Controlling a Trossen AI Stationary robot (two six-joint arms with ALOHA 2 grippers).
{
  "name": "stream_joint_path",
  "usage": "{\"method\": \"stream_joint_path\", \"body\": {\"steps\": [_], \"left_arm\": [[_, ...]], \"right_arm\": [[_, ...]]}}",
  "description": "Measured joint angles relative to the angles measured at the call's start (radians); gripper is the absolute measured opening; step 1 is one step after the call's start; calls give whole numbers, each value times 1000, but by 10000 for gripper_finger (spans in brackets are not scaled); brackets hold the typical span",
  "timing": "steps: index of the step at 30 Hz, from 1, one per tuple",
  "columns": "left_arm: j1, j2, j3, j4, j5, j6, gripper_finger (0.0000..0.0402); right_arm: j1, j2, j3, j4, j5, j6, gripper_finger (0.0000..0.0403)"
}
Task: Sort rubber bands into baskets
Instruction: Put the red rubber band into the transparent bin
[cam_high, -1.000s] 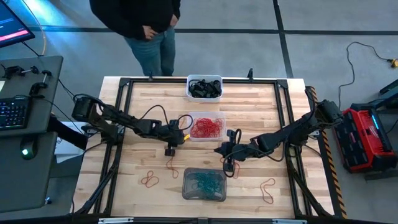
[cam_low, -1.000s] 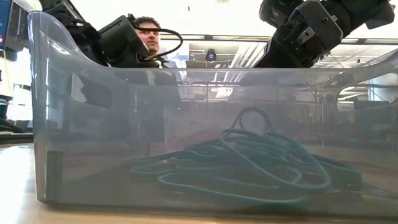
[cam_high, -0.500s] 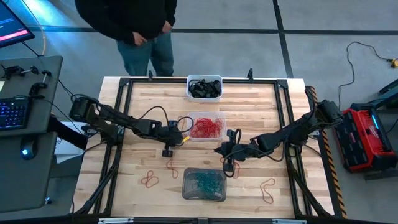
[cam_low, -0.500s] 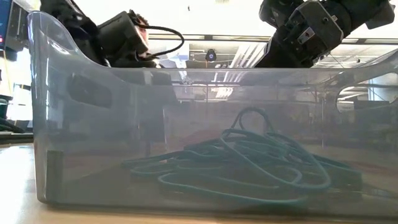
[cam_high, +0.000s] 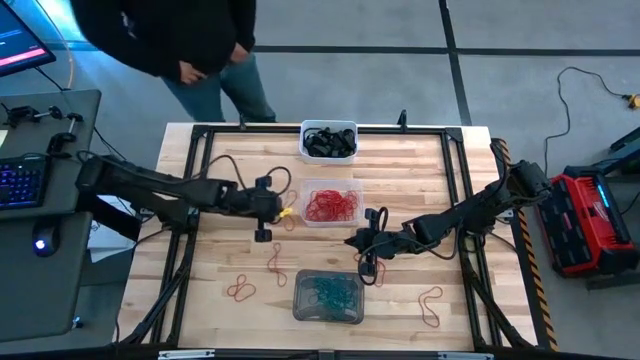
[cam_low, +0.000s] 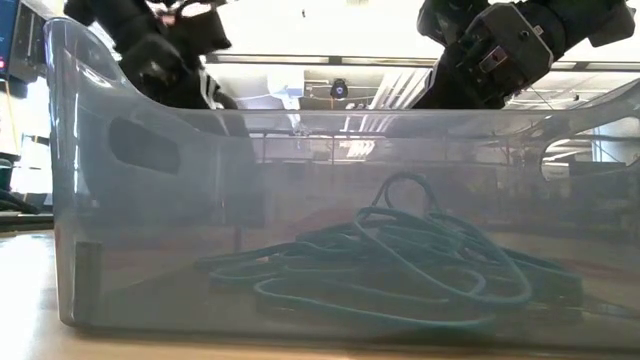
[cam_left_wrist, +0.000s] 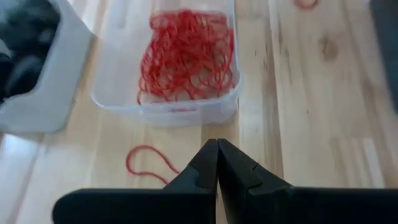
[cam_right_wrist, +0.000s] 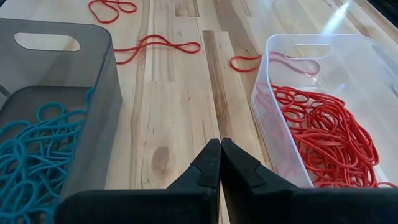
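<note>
Rubber bands lie in three baskets along the middle of the table (cam_high: 420, 170). Seen from above, the white basket (cam_high: 328, 141) at the 12 o'clock edge holds black bands (cam_high: 328, 143), the clear basket (cam_high: 331, 203) in the centre holds red bands (cam_high: 331, 205), and the grey basket (cam_high: 328, 297) toward 6 o'clock holds teal bands (cam_high: 328, 293). Several red loops are still loose on the wood: one (cam_high: 240, 290) at about 8 o'clock from the centre, a twisted one (cam_high: 276, 266) just beside the grey basket's 10 o'clock corner, one (cam_high: 431, 305) at about 4 o'clock, and one (cam_left_wrist: 149, 163) close to the clear basket, in front of the left jaws.

The left jaws (cam_high: 263, 234) are at 9 o'clock from the clear basket, pressed fully together with nothing between them. The right jaws (cam_high: 368, 268) are between the clear and grey baskets, on their 3 o'clock side, also pressed together and empty.

A person (cam_high: 190, 45) in dark top and jeans stands beyond the table's 11 o'clock corner. A red and black case (cam_high: 588, 222) is on the floor at 3 o'clock. I cannot read any writing or brand mark on the baskets or on the case.
</note>
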Motion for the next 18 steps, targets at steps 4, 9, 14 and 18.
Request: {"method": "stream_joint_path", "body": {"steps": [4, 9, 14, 18], "left_arm": [[0, -27, 1, -7, 33, -1, 1], [-1, 52, 1, -14, 55, 14, 21], [-1, 167, 1, 4, 59, 18, 63], [-2, 229, 0, 44, 101, 44, 94]], "right_arm": [[0, 0, 0, -2, 0, 0, 0], [0, 0, 0, -5, 0, 0, 0], [0, 0, 0, -5, 0, 0, 0], [0, 0, 0, -6, 0, 0, 0]]}}
